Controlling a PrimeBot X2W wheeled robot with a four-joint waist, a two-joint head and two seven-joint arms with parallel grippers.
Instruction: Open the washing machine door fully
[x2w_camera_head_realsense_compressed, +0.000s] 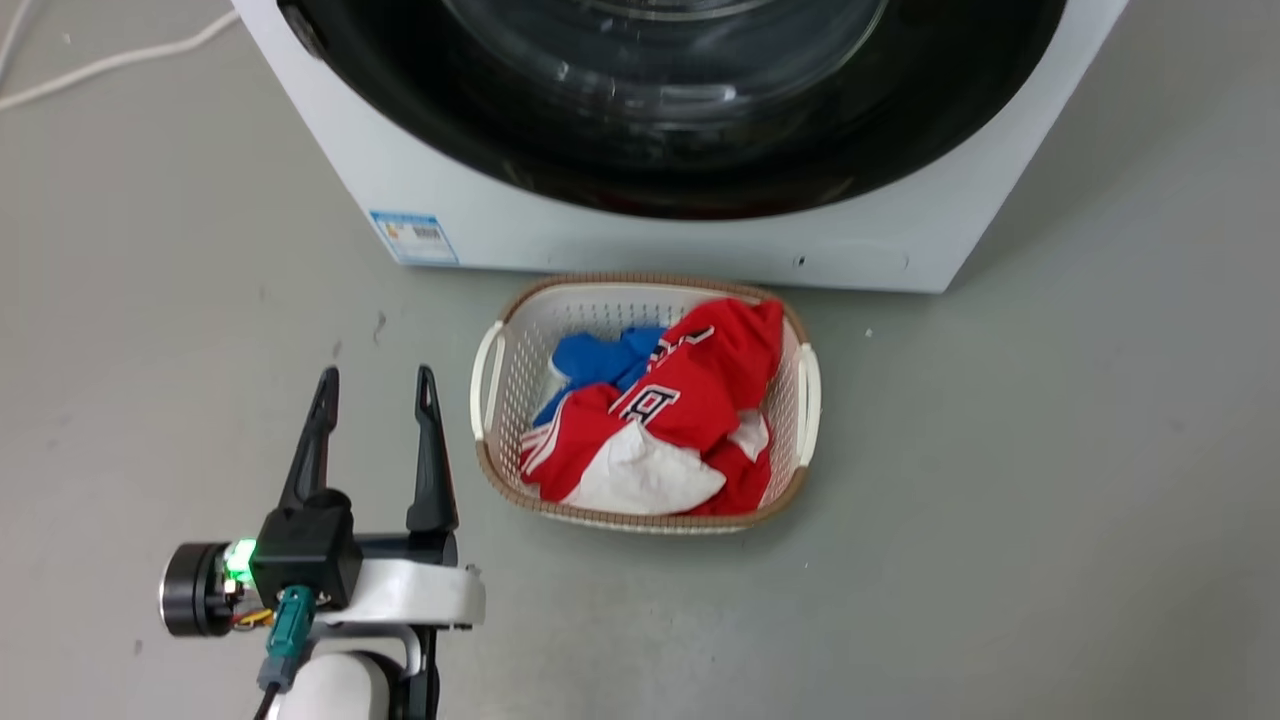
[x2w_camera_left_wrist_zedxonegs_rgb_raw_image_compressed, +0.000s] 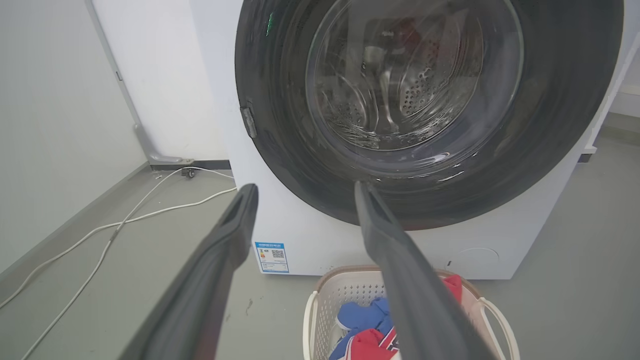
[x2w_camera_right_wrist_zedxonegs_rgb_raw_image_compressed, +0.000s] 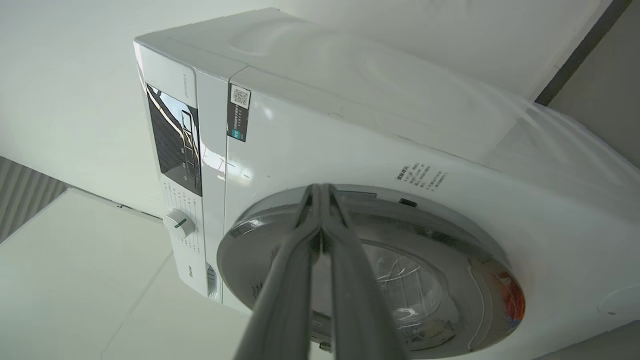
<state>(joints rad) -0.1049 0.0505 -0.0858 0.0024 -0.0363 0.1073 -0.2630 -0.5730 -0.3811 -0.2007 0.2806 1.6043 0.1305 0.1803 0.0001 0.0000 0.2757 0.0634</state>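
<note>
The washing machine (x2w_camera_head_realsense_compressed: 650, 240) is a white box at the top of the head view. Its glossy black round washing machine door (x2w_camera_head_realsense_compressed: 700, 150) lies shut against the front. My left gripper (x2w_camera_head_realsense_compressed: 375, 375) hovers low at the left, open and empty, left of the basket. In the left wrist view the left gripper (x2w_camera_left_wrist_zedxonegs_rgb_raw_image_compressed: 305, 186) points at the lower left of the door (x2w_camera_left_wrist_zedxonegs_rgb_raw_image_compressed: 280, 150). My right gripper (x2w_camera_right_wrist_zedxonegs_rgb_raw_image_compressed: 317, 187) is shut, its tips together at the rim of the door (x2w_camera_right_wrist_zedxonegs_rgb_raw_image_compressed: 450, 280), below the washing machine's front panel (x2w_camera_right_wrist_zedxonegs_rgb_raw_image_compressed: 310, 135).
A white laundry basket (x2w_camera_head_realsense_compressed: 490, 370) with red, white and blue clothes stands on the grey floor just before the machine. White cables (x2w_camera_left_wrist_zedxonegs_rgb_raw_image_compressed: 125, 220) trail over the floor at the left, by a white wall. A small catch (x2w_camera_left_wrist_zedxonegs_rgb_raw_image_compressed: 248, 121) sits on the door's left rim.
</note>
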